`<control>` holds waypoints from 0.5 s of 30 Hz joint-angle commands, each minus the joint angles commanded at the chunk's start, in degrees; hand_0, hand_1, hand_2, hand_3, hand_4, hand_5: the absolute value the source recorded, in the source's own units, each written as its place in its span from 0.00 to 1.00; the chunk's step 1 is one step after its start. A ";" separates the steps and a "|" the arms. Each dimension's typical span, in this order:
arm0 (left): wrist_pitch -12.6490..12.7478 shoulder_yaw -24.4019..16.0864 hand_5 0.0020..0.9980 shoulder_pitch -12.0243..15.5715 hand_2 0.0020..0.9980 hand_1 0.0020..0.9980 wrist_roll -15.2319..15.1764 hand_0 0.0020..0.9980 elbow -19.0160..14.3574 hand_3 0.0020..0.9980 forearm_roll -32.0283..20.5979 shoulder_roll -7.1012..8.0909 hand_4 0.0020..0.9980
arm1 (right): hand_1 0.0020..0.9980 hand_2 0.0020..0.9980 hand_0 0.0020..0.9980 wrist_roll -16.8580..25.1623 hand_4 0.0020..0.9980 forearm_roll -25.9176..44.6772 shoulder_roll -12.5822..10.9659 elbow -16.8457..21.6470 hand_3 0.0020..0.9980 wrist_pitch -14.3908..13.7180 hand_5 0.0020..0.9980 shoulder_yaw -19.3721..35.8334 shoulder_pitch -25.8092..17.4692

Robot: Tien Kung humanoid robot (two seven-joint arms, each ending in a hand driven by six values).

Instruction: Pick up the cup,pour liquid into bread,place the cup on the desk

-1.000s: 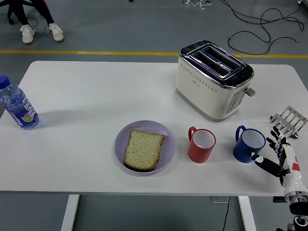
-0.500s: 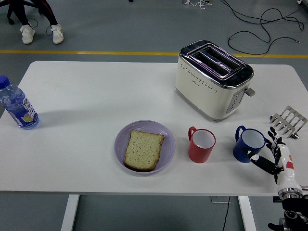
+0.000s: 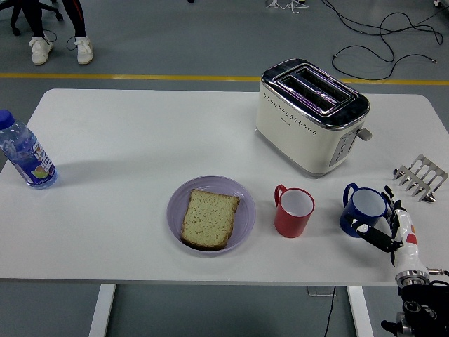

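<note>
Fingers point(image 3: 384, 191) of my right hand point(image 3: 390, 223) are spread wide around the blue cup point(image 3: 363, 211), touching its right side but not clamped. I see it upright on the tabletop point(image 3: 126, 154), beside the red cup point(image 3: 293, 212); bread point(image 3: 209, 218) lies on the purple plate point(image 3: 242, 203).

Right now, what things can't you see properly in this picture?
- Head view: the inside of the blue cup faces partly away, so liquid can't be confirmed.
- The right hand is beside that cup; contact is unclear.
- The water bottle label is too small to read.
- The person at the top edge is cut off; only lower legs and shoes show.
</note>
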 joint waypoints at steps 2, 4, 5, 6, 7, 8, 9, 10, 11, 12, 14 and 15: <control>0.02 0.14 0.92 -0.12 0.71 0.69 -0.02 0.65 0.00 0.60 -0.22 0.00 0.34 | 0.87 0.94 0.95 0.05 1.00 0.12 0.03 -0.56 1.00 -0.09 0.15 -0.34 0.52; 0.04 0.14 0.92 -0.17 0.71 0.69 -0.03 0.65 0.00 0.60 -0.21 -0.03 0.34 | 0.87 0.94 0.95 0.13 1.00 0.35 0.06 -1.11 1.00 -0.19 0.15 -0.68 1.06; 0.04 0.15 0.92 -0.18 0.71 0.69 -0.03 0.65 0.00 0.60 -0.22 -0.04 0.34 | 0.87 0.94 0.95 0.17 1.00 0.45 0.10 -1.34 1.00 -0.23 0.15 -0.82 1.32; 0.04 0.18 0.92 -0.19 0.71 0.69 -0.03 0.65 0.00 0.60 -0.25 -0.04 0.34 | 0.87 0.94 0.95 0.20 1.00 0.53 0.13 -1.54 1.00 -0.27 0.15 -0.92 1.54; 0.04 0.23 0.92 -0.19 0.71 0.69 -0.04 0.65 0.00 0.60 -0.30 -0.05 0.34 | 0.87 0.94 0.95 0.23 1.00 0.58 0.18 -1.74 1.00 -0.31 0.15 -1.00 1.75; 0.04 0.38 0.92 -0.21 0.71 0.69 -0.04 0.65 0.00 0.60 -0.41 -0.04 0.34 | 0.87 0.94 0.95 0.25 1.00 0.80 0.22 -2.08 1.00 -0.27 0.15 -1.15 2.10; 0.04 0.45 0.92 -0.22 0.71 0.69 -0.04 0.65 0.00 0.60 -0.47 -0.04 0.34 | 0.87 0.94 0.95 0.26 1.00 0.90 0.24 -2.24 1.00 -0.24 0.15 -1.22 2.27; 0.03 0.87 0.92 -0.26 0.71 0.69 -0.08 0.65 0.00 0.60 -0.72 -0.01 0.34 | 0.87 0.94 0.95 0.31 1.00 0.96 0.25 -2.49 1.00 -0.31 0.15 -1.35 2.49; 0.02 1.10 0.92 -0.28 0.71 0.69 -0.10 0.65 0.00 0.60 -0.86 0.00 0.34 | 0.87 0.94 0.95 0.36 1.00 1.00 0.26 -2.69 1.00 -0.37 0.15 -1.46 2.66; 0.03 1.08 0.92 -0.30 0.71 0.69 -0.09 0.65 0.00 0.60 -0.78 -0.02 0.34 | 0.86 0.94 0.94 0.39 1.00 1.17 0.29 -3.13 1.00 -0.41 0.15 -1.60 2.99; 0.04 1.11 0.92 -0.31 0.71 0.69 -0.09 0.65 0.00 0.60 -0.80 -0.04 0.34 | 0.86 0.94 0.94 0.41 1.00 1.29 0.32 -3.47 1.00 -0.44 0.15 -1.70 3.21; 0.07 1.23 0.92 -0.30 0.71 0.69 -0.08 0.65 0.00 0.60 -1.00 -0.06 0.34 | 0.86 0.94 0.94 0.41 1.00 1.44 0.36 -3.97 1.00 -0.48 0.15 -1.83 3.50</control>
